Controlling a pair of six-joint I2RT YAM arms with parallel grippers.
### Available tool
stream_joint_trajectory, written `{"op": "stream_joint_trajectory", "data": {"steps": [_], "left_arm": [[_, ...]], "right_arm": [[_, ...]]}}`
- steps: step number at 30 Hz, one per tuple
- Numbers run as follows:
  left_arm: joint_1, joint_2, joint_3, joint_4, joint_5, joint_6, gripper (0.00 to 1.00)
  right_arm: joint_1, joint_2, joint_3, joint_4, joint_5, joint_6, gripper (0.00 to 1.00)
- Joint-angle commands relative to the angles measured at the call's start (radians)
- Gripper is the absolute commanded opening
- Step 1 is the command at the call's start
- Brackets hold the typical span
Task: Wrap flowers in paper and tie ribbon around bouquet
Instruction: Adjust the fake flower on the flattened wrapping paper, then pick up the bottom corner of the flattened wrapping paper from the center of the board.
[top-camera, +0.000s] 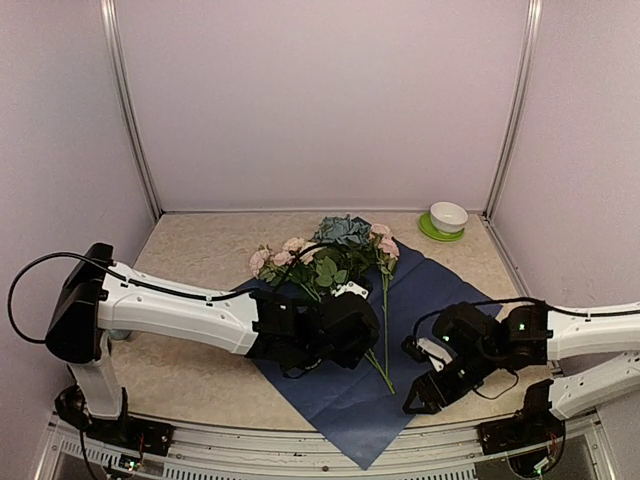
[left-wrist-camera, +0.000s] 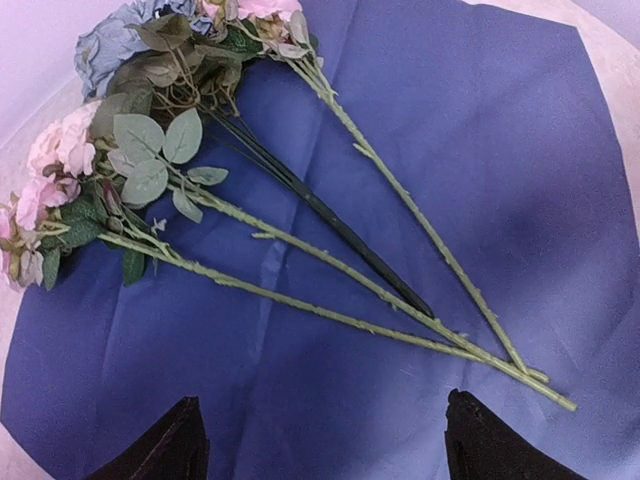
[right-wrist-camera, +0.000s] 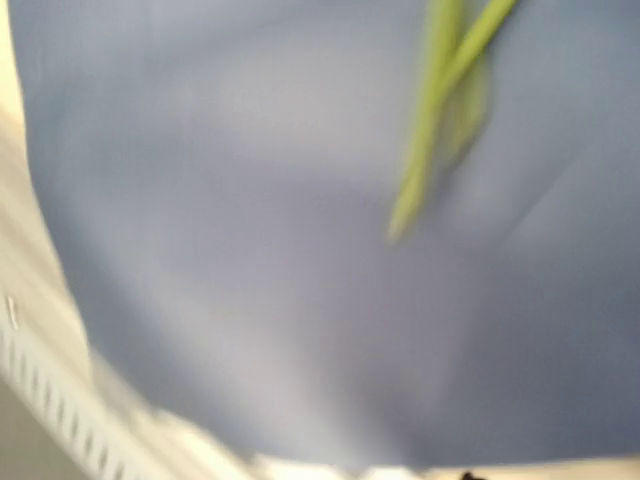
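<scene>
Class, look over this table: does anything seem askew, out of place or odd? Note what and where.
The paper lies diagonally, its near corner overhanging the front edge of the table. The flowers fan out on it, stems splayed rather than bunched.

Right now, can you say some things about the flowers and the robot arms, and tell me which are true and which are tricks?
1. The flowers lie on top of the blue paper. True.
2. The paper is rolled into a cone around the flowers. False: it lies spread out flat under them.
3. The left gripper is squeezing a stem. False: its fingers stand apart with nothing between them, and the stems lie loose on the paper.
4. A white bowl sits on a green plate at the far right corner of the table. True.
</scene>
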Motion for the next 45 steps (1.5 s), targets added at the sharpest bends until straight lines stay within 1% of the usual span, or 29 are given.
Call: {"op": "stream_joint_trajectory", "data": {"steps": [1,3,4,7,10,14,17,20,22,27,30,32,33,35,38,39,41,43,45], "left_arm": [[-0.038,-0.004,0.022,-0.129,-0.062,-0.153,0.80],[-0.051,-0.025,0.006,-0.139,-0.065,-0.181,0.80],[-0.059,-0.040,-0.001,-0.142,-0.069,-0.190,0.80],[-0.066,-0.073,-0.022,-0.144,-0.065,-0.188,0.80],[-0.064,-0.107,-0.040,-0.145,-0.071,-0.176,0.81],[-0.061,-0.176,-0.105,-0.101,-0.064,-0.151,0.82],[-0.060,-0.243,-0.167,-0.040,-0.076,-0.108,0.83],[-0.042,-0.302,-0.218,0.017,-0.071,-0.073,0.84],[-0.023,-0.339,-0.248,0.058,-0.045,-0.056,0.84],[0.013,-0.411,-0.314,0.152,0.009,0.039,0.83],[0.022,-0.442,-0.371,0.220,0.039,0.098,0.83],[0.023,-0.465,-0.414,0.268,0.080,0.141,0.83],[0.024,-0.479,-0.443,0.297,0.106,0.172,0.83],[0.025,-0.515,-0.516,0.376,0.207,0.249,0.83],[0.021,-0.579,-0.634,0.505,0.407,0.341,0.81],[0.020,-0.598,-0.672,0.570,0.460,0.366,0.81],[0.016,-0.618,-0.750,0.665,0.570,0.421,0.81],[0.012,-0.603,-0.798,0.702,0.617,0.500,0.86],[-0.001,-0.557,-0.803,0.677,0.608,0.586,0.90]], "right_arm": [[0.128,0.022,-0.099,0.188,-0.128,0.189,0.62],[0.146,0.029,-0.102,0.187,-0.082,0.189,0.72],[0.150,0.025,-0.106,0.185,-0.075,0.191,0.73],[0.155,-0.017,-0.151,0.210,-0.079,0.220,0.75],[0.157,-0.035,-0.215,0.303,-0.122,0.270,0.76],[0.155,0.036,-0.205,0.371,-0.100,0.309,0.76],[0.156,0.122,-0.192,0.432,-0.120,0.321,0.74],[0.156,0.217,-0.192,0.520,-0.183,0.337,0.68],[0.156,0.241,-0.179,0.545,-0.195,0.355,0.61],[0.127,0.196,-0.128,0.525,-0.128,0.384,0.36],[0.068,0.185,-0.103,0.506,-0.138,0.370,0.18],[0.039,0.175,-0.099,0.520,-0.159,0.384,0.10],[0.030,0.170,-0.096,0.534,-0.175,0.394,0.08],[0.017,0.168,-0.088,0.541,-0.182,0.409,0.03],[-0.010,0.187,-0.060,0.509,-0.195,0.405,0.02],[-0.020,0.198,-0.046,0.494,-0.201,0.398,0.02],[-0.037,0.221,-0.013,0.464,-0.203,0.376,0.01],[-0.052,0.256,0.025,0.433,-0.200,0.348,0.00],[-0.071,0.296,0.066,0.401,-0.202,0.318,0.00]]}}
